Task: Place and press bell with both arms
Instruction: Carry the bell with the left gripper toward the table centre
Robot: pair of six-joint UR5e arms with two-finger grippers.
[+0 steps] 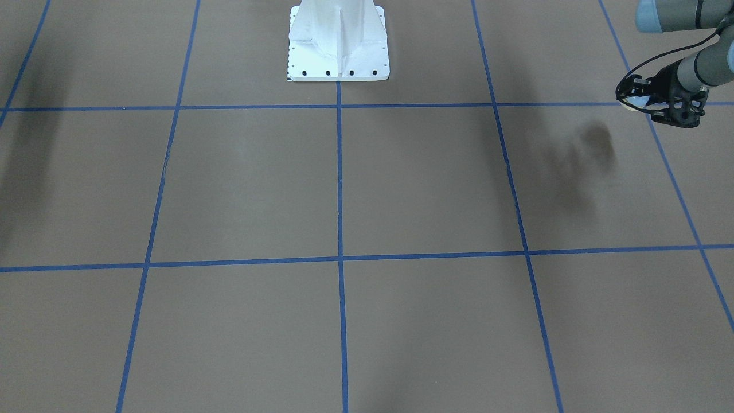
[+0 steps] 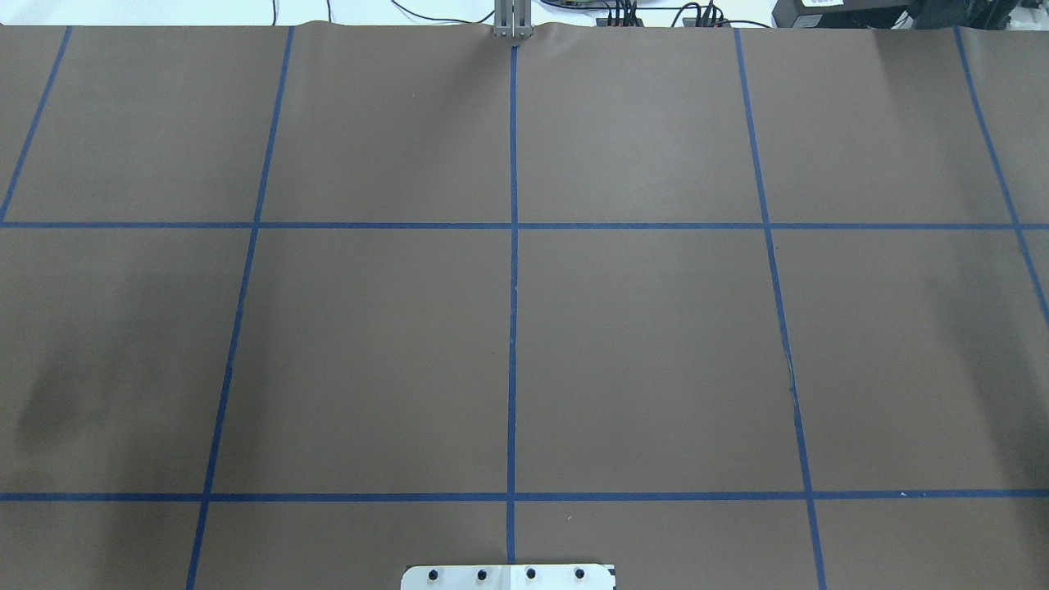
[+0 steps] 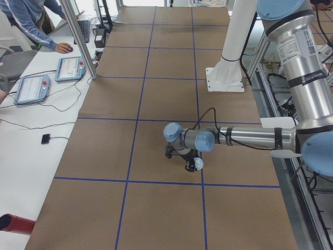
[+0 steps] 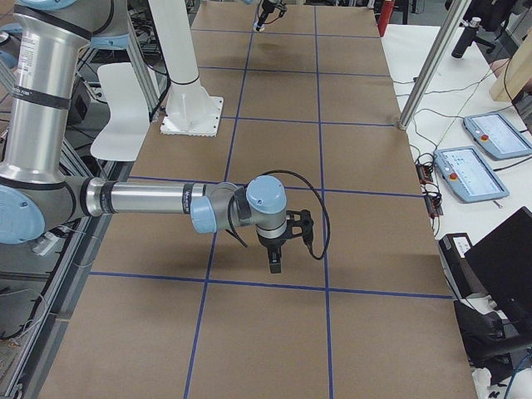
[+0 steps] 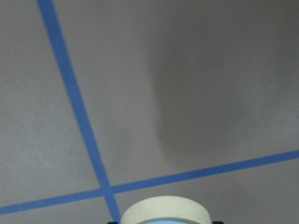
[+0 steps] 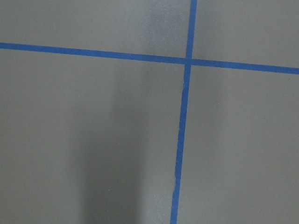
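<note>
Light-blue dome bell [image 5: 163, 212], cream-based, clamped in left end effector [image 1: 632, 98], far left of white pedestal [image 1: 338, 40]; right end effector [image 4: 275, 264] opening can't tell.

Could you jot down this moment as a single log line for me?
left hand: holds bell above table | right hand: over table, open or shut unclear | bell: not yet placed or pressed

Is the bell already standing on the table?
No: the left gripper holds the bell above the table, with its shadow falling well apart.
</note>
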